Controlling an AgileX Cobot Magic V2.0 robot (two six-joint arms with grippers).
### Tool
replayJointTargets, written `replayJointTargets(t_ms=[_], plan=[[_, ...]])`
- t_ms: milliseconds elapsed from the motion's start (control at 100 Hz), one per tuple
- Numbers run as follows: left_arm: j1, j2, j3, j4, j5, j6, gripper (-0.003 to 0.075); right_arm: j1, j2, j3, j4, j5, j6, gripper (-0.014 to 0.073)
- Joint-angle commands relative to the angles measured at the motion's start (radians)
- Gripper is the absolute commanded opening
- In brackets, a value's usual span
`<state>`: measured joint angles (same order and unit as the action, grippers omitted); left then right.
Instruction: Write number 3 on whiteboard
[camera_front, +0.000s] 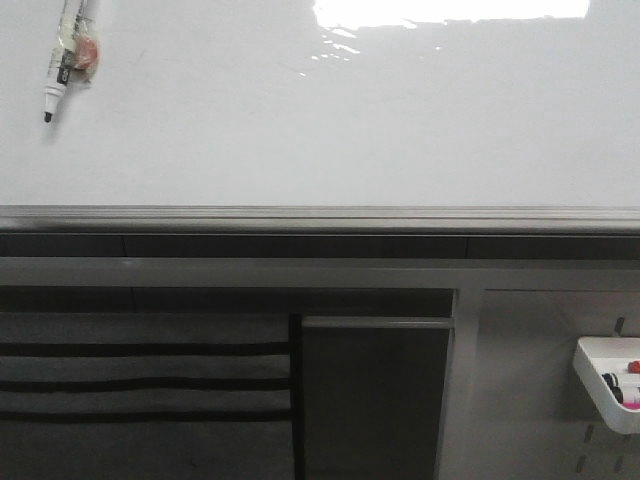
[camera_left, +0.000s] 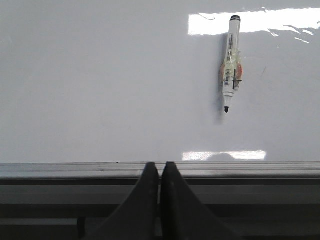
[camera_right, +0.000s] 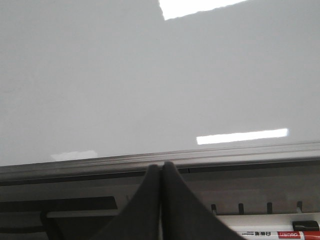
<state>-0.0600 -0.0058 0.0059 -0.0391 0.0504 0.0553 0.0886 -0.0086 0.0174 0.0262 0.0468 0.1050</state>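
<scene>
One whiteboard (camera_front: 330, 120) fills the upper part of the front view, glossy white, throwing back bright strips of light. No drawn digit can be made out on it. A capless marker (camera_front: 66, 55) lies on the whiteboard far from its grey metal edge strip (camera_front: 320, 218), tip toward that strip. Below the strip, under the board's right part, hangs a small white tray (camera_front: 608, 385) holding markers. The left gripper (camera_left: 160, 172) and right gripper (camera_right: 161, 172) each have their jaws pressed together, empty, just short of the strip.
</scene>
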Motion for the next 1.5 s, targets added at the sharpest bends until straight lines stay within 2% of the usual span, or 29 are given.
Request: replayJointTargets(t_ms=[0, 730, 920, 1490], plan=[[0.006, -0.032, 0.004, -0.003, -0.082, -0.007, -0.0018, -0.005, -0.021, 0.02, -0.001, -0.073, 0.001, -0.0074], [0.006, -0.032, 0.004, -0.003, -0.082, -0.007, -0.0018, -0.005, -0.021, 0.02, -0.001, -0.077, 0.001, -0.0074], [0.006, -0.032, 0.004, -0.003, -0.082, -0.007, -0.0018, -0.005, -0.021, 0.02, -0.169, -0.089, -0.001, -0.0074], [0.006, -0.032, 0.002, -0.005, -0.11, -0.007, -0.0018, -0.005, -0.021, 0.015, -0.164, -0.113, -0.001, -0.0074]])
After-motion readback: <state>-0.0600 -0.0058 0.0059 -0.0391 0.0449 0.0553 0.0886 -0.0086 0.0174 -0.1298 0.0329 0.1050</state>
